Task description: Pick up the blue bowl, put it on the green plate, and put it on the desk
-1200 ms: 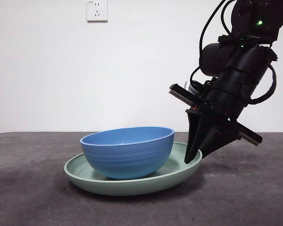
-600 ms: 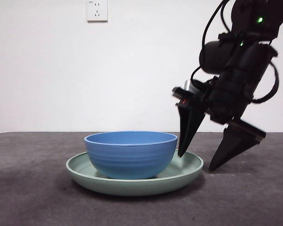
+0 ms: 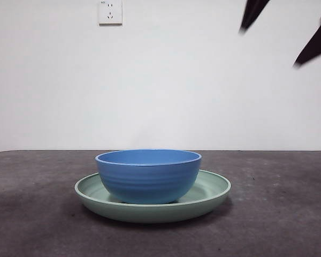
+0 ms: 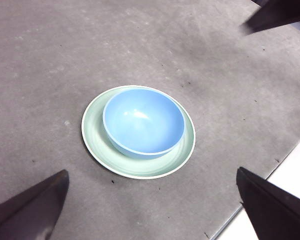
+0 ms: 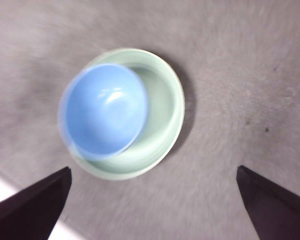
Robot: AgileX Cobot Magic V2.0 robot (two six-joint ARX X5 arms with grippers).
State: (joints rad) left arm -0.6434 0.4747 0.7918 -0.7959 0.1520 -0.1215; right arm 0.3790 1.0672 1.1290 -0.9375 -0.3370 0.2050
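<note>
Bowl: one blue bowl (image 3: 148,175), upright and empty, sitting inside the green plate and touching its floor, a little off the plate's middle.
Plate: one green plate (image 3: 214,188), flat on the worktop (image 3: 278,214), well away from the pale edge strip that the wrist views show.
Why so placed: the bowl nests in the wider plate, so the stack looks steady and set down as the task asks; I judge the placing done.
Right gripper (image 5: 155,205): high above the stack, jaws spread wide, holding nothing. Its picture is blurred.
Left gripper (image 4: 152,207): also high over the worktop, jaws wide apart and empty, apparently waiting.
Front view: only two dark jaw tips show at the top right corner.
Wall: one white socket (image 3: 110,11) high on the plain wall behind.
Count: one bowl, one plate, two grippers.
</note>
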